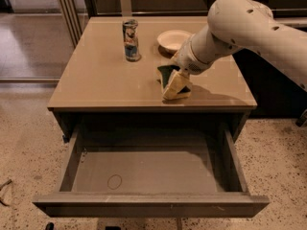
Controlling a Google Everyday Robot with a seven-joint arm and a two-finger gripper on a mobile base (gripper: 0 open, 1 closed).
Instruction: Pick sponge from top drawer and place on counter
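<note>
My gripper (175,86) is low over the right middle of the beige counter (105,75), its pale yellow fingers (173,84) pointing down and reaching the surface. It is opening around the sponge (166,74), whose dark green face shows to the left of the fingers and below them on the right. The sponge sits at counter level. The top drawer (158,171) is pulled wide open below the counter's front edge. Its grey bottom holds nothing and bears a faint ring mark. The white arm comes in from the upper right.
A printed drink can (130,40) stands upright at the back middle of the counter. A white bowl (173,39) sits just behind the gripper. Speckled floor surrounds the cabinet, and a dark cabinet stands to the right.
</note>
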